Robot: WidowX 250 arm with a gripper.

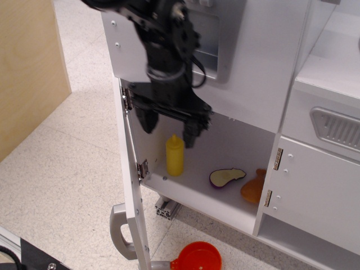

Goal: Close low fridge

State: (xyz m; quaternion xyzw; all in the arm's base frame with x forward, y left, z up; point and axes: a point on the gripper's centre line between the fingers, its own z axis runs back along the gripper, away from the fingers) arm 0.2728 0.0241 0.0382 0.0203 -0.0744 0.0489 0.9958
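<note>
The low fridge (214,194) is a white compartment at the bottom of the toy kitchen. Its white door (133,202) stands wide open, swung out to the left on two hinges, with the curved grey handle (119,232) near the bottom edge of the view. My black gripper (169,126) hangs in front of the open compartment, just right of the door's hinge edge, with its two fingers spread apart and nothing between them. It is blurred by motion.
Inside the fridge stand a yellow bottle (174,157), an eggplant slice (226,177) and an orange piece (253,186). A red-orange bowl (196,257) lies on the floor below. A wooden panel (28,67) is at the left, a white cabinet with a ribbed grey vent (336,128) at the right.
</note>
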